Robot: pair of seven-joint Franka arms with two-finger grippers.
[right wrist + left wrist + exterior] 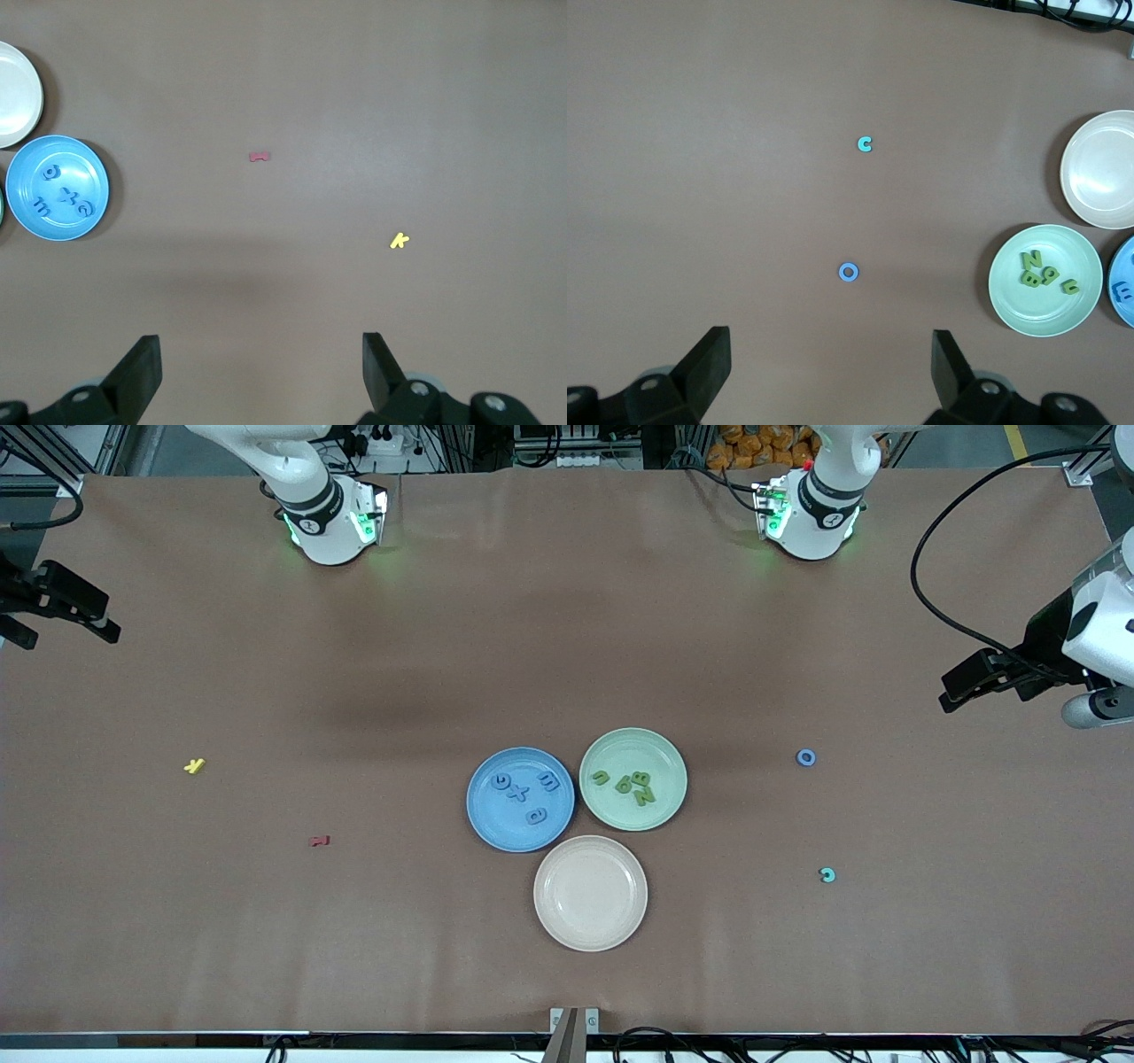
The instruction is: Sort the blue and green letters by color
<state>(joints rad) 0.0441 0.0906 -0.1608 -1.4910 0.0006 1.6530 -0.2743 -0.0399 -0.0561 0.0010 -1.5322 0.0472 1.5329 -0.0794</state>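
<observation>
Several blue letters (516,793) lie in the blue plate (496,824). Several olive-green letters (640,781) lie in the green plate (611,806) beside it. A blue "o" (805,757) and a teal "c" (827,875) lie loose on the table toward the left arm's end; both show in the left wrist view, the "o" (849,272) and the "c" (865,143). My left gripper (831,354) is open and empty, up in the air at the table's edge (957,689). My right gripper (260,359) is open and empty over the other end (66,633).
An empty beige plate (590,893) sits nearer the front camera than the two coloured plates. A small yellow letter (194,765) and a small dark red letter (320,841) lie toward the right arm's end. Brown paper covers the table.
</observation>
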